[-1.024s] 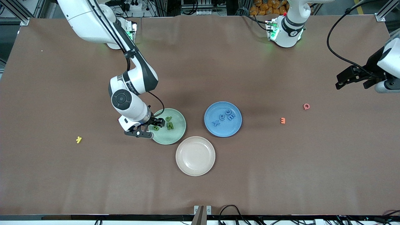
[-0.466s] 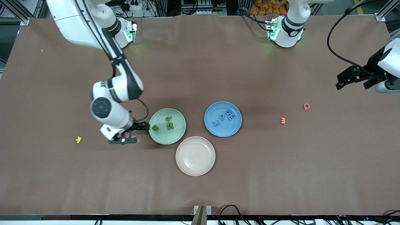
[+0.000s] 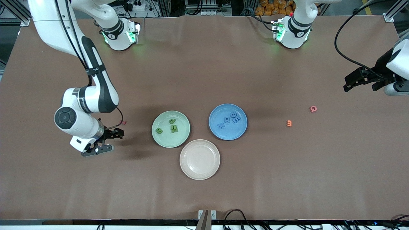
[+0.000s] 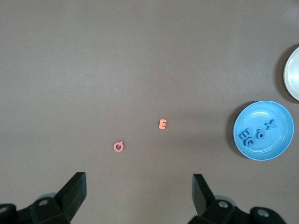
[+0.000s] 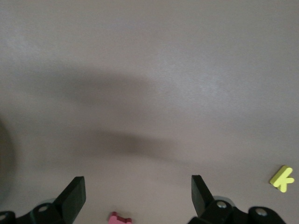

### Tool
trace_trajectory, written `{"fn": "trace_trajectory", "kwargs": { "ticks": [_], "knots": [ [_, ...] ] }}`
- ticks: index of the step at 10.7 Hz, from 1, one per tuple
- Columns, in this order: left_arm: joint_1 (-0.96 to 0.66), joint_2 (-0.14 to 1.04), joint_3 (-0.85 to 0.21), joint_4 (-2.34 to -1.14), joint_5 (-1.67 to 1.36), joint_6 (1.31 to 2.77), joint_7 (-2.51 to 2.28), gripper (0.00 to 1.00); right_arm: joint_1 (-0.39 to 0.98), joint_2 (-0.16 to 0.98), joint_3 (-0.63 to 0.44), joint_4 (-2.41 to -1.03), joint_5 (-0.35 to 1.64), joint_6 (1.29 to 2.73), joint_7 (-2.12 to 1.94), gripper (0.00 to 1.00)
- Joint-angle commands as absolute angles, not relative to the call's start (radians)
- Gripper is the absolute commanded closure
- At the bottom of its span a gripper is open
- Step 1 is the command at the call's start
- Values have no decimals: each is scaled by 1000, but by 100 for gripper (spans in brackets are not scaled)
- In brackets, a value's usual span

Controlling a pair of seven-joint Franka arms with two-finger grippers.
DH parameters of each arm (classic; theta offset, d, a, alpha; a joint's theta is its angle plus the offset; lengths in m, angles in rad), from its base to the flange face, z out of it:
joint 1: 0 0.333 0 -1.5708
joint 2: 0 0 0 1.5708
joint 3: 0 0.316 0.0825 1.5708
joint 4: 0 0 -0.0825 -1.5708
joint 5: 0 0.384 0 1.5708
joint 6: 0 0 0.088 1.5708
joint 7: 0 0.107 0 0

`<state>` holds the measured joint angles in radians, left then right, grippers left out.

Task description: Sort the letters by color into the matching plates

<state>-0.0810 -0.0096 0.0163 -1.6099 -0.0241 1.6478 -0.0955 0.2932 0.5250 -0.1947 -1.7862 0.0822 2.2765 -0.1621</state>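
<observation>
A robotics lab: two white arms bolted to a brown-covered table (image 3: pixel 204 64), aluminium framing (image 3: pixel 19 12) at the corners, cables (image 3: pixel 236 215) along its edges.

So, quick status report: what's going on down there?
Right gripper open, empty, over bare table beside green plate. Left gripper open, waiting at its table end. Green and blue letters plated; orange letter, pink letter loose. Nothing blocking.

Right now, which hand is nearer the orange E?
Left. The left hand hangs open over bare table toward its own end, with the orange E a short way off. The right hand, also open, is past the green plate, much farther away.
</observation>
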Motion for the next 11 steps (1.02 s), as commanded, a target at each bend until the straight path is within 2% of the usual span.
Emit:
{"fn": "trace_trajectory", "kwargs": {
  "ticks": [1, 5, 9, 11],
  "knots": [
    [-78, 3, 20, -1589, -45, 1647, -75, 0, 299, 509, -263, -1790, 74, 2212, -294, 0],
    [-77, 11, 21, -1589, -41, 1666, -75, 0, 298, 467, -317, -1780, 75, 2128, -322, 0],
    [-77, 11, 21, -1589, -41, 1666, -75, 0, 284, 442, -322, -1502, 87, 1803, -168, 0],
    [-77, 11, 21, -1589, -41, 1667, -75, 0, 282, 440, -321, -1499, 90, 1801, -166, 0]
  ]
}}
